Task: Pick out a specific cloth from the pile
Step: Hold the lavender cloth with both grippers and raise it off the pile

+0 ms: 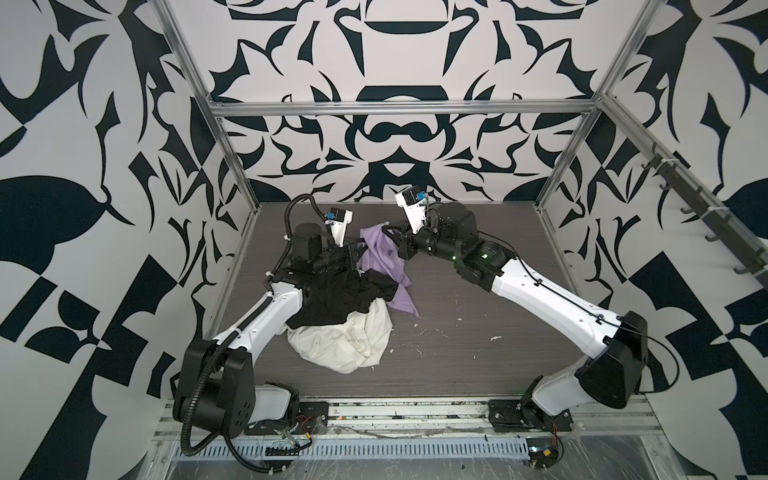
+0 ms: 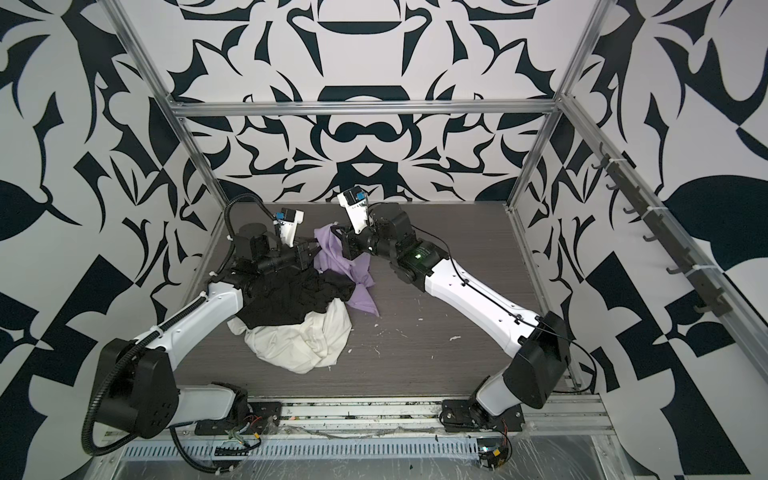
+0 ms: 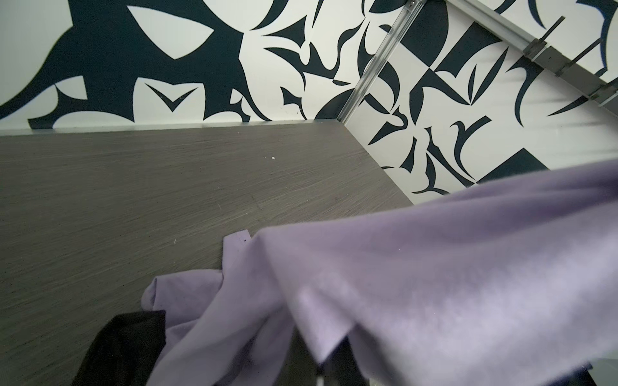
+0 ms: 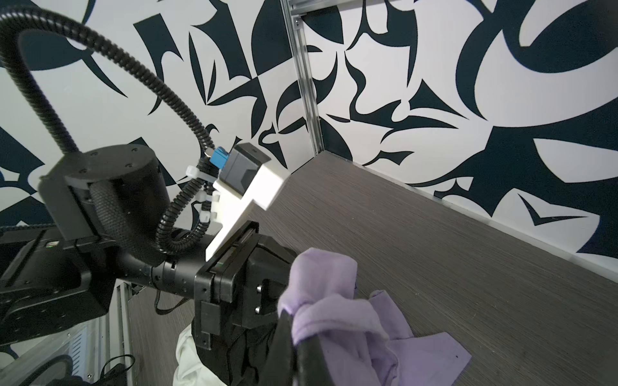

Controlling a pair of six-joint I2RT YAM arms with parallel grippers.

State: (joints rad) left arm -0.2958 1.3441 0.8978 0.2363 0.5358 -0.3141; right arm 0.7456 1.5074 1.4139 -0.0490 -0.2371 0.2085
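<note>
Gripping the cloth (image 4: 334, 314), left pincer (image 4: 275, 295) and right pincer (image 4: 294, 334) show plainly from right wrist

Grey woodgrain tabletop (image 1: 457, 291), white scraps (image 1: 495, 338) scattered; patterned walls (image 1: 395, 137); hook rail (image 1: 706, 214).
</note>
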